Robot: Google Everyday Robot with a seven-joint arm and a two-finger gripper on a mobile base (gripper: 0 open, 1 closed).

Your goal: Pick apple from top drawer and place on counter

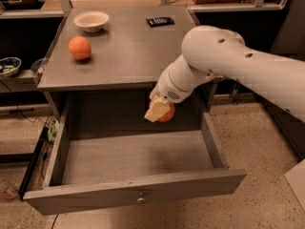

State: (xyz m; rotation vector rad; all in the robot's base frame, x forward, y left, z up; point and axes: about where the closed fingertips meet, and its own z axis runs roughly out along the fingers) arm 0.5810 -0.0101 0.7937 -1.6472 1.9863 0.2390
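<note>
pincer (158,110) — apparently clamped on apple (168,114) | hanging above open top drawer (133,191)

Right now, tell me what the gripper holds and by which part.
The gripper holds the apple by its sides: one finger covers the near side, the other is hidden behind it. It hangs above the open drawer.

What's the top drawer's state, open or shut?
Open: the top drawer is pulled out, floor showing. The gripper holds the apple above it, below the counter.
</note>
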